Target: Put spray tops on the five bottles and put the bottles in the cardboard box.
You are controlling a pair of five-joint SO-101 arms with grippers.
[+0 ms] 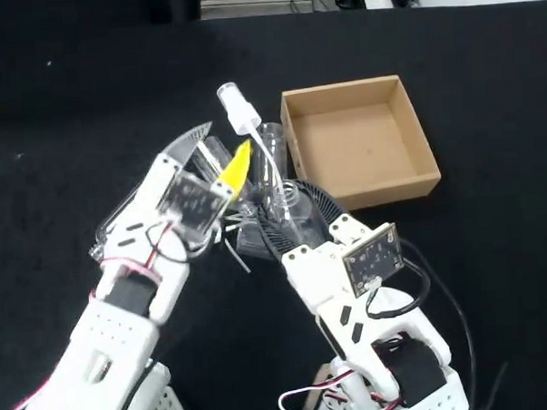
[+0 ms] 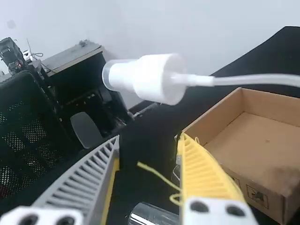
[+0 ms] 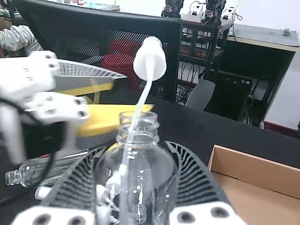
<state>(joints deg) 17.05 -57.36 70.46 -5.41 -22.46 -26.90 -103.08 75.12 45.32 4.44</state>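
Start nearest, on the near side of the cardboard box (image 1: 362,142). Locate the right gripper (image 3: 136,150), with fingers clenched on the belly of a clear bottle (image 3: 137,183). Treat as light, smooth-walled and probably slippery. Judge likely to dent or slip out if squeezed harder. Keep the hold low on the belly, well under the neck, to leave the mouth free. Read the long axis as near upright, mouth up, base down toward the surface (image 1: 495,277).

Next, follow the dip tube (image 3: 140,101) up out of the mouth. Inserted only in part, not seated. Expect thin, springy and easily kinked, so do not grasp here. Note the bow along its length.

Further out, left of the box's left wall, find the left gripper (image 2: 149,140). Fingers released and spread, touching nothing, just below the spray top (image 2: 145,82). Treat the head as light and rigid. Take hold across the wide white collar, not on the narrow cap end and not on the tube. Read the long axis as tilted, with head up and away, leaning off from the box, and tube end down in the bottle's mouth. Judge it necessary to bring this axis in line with the bottle's before pressing down or turning.

Beyond the left gripper from the box, note a spare bottle (image 3: 35,171) lying on its side on the surface, neck bare. Count no bottle inside the box.
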